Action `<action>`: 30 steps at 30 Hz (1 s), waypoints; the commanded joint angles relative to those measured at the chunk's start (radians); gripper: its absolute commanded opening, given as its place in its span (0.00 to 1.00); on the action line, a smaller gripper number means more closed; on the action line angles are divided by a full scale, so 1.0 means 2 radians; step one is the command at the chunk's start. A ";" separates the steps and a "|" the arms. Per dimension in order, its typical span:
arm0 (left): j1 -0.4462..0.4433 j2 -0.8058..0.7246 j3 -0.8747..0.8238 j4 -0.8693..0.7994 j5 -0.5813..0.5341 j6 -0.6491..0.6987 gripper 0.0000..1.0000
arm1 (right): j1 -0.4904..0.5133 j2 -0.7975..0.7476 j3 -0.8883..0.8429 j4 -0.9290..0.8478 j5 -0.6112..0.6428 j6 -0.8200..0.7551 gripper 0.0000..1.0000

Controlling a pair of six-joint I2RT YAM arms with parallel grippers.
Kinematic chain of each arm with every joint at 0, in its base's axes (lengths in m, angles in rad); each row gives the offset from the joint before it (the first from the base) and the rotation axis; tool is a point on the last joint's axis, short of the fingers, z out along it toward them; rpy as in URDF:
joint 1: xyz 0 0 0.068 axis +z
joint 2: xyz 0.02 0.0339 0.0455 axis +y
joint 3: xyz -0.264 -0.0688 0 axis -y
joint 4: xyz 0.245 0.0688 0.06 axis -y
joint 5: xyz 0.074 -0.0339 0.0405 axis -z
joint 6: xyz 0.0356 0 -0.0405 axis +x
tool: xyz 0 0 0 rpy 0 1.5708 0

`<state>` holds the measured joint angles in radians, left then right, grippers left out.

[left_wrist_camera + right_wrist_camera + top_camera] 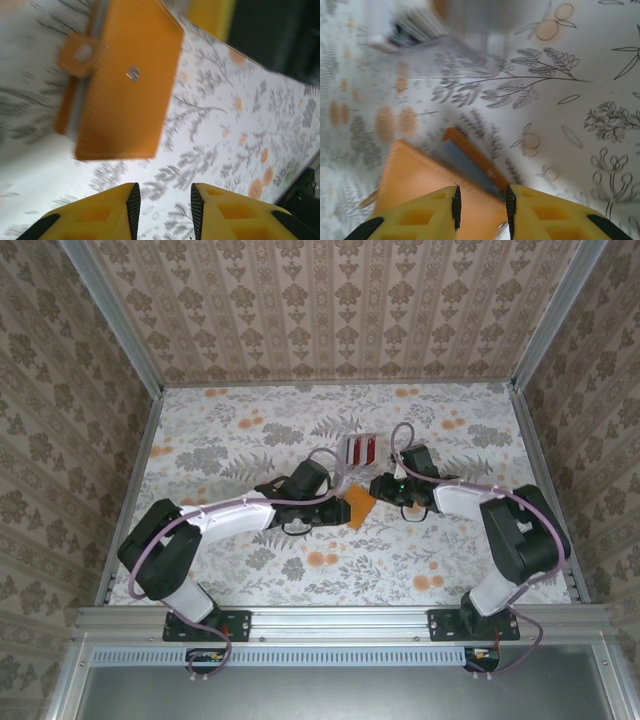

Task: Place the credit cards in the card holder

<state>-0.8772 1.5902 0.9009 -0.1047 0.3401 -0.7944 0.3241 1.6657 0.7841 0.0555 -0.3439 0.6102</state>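
The credit cards (360,450), red and white stripes, stand at mid-table just beyond both grippers; in the right wrist view they are a blurred striped shape (414,26) at the top left. The orange card holder (358,506) lies between the two grippers. My left gripper (338,502) is open with bare tablecloth between its fingers (162,206), and the card holder (125,85) lies ahead of it, apart. My right gripper (385,488) hovers over the holder's corner (420,180), jaws (482,207) apart, the holder's grey slot edge running up to the right finger.
A flowered tablecloth (250,440) covers the table, with patterned walls on three sides and a metal rail (340,622) along the near edge. The right arm's dark body (280,35) shows beyond the holder. A blurred clear object (470,55) lies near the cards.
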 commanded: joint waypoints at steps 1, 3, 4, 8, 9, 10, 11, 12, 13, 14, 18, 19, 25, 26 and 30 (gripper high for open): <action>-0.023 0.016 0.005 0.013 -0.005 -0.027 0.35 | -0.002 0.037 0.026 0.008 0.001 -0.015 0.31; -0.024 0.037 0.011 0.013 -0.010 -0.036 0.36 | 0.002 0.047 0.021 0.017 -0.015 -0.007 0.30; -0.023 0.044 0.014 0.011 -0.015 -0.038 0.36 | 0.006 0.045 0.016 0.018 -0.015 -0.006 0.30; -0.001 0.069 0.030 -0.020 -0.040 -0.028 0.37 | 0.028 0.015 -0.026 0.012 -0.008 0.003 0.29; 0.009 0.072 0.033 -0.034 -0.047 -0.022 0.36 | 0.033 0.003 -0.039 0.010 -0.005 0.009 0.29; 0.017 0.073 0.032 -0.038 -0.049 -0.016 0.36 | 0.038 -0.008 -0.050 0.009 -0.001 0.014 0.29; 0.028 0.073 0.029 -0.044 -0.052 -0.010 0.36 | 0.046 -0.021 -0.062 0.006 0.005 0.020 0.29; 0.038 0.070 0.026 -0.048 -0.054 -0.005 0.36 | 0.056 -0.034 -0.073 0.003 0.012 0.026 0.29; 0.046 0.066 0.024 -0.049 -0.054 0.000 0.36 | 0.066 -0.044 -0.079 -0.002 0.018 0.032 0.29; 0.057 0.062 0.022 -0.055 -0.055 0.006 0.37 | 0.080 -0.051 -0.083 -0.008 0.024 0.038 0.29; 0.089 0.041 0.025 -0.087 -0.072 0.038 0.37 | 0.140 -0.050 -0.082 -0.003 0.029 0.072 0.29; 0.096 0.038 0.026 -0.088 -0.071 0.043 0.37 | 0.152 -0.043 -0.079 0.005 0.027 0.081 0.30; 0.111 0.052 0.049 -0.077 -0.060 0.058 0.37 | 0.193 -0.007 -0.038 0.038 0.008 0.104 0.31; 0.111 0.057 0.054 -0.071 -0.057 0.058 0.38 | 0.191 -0.016 -0.033 0.029 0.011 0.099 0.31; 0.111 0.067 0.074 -0.062 -0.041 0.058 0.38 | 0.169 -0.084 -0.010 -0.052 0.021 0.058 0.33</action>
<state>-0.6548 1.7073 1.0077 -0.2375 0.2317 -0.7101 0.6914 1.6028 0.7170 0.0612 -0.3038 0.7734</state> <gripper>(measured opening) 0.376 0.325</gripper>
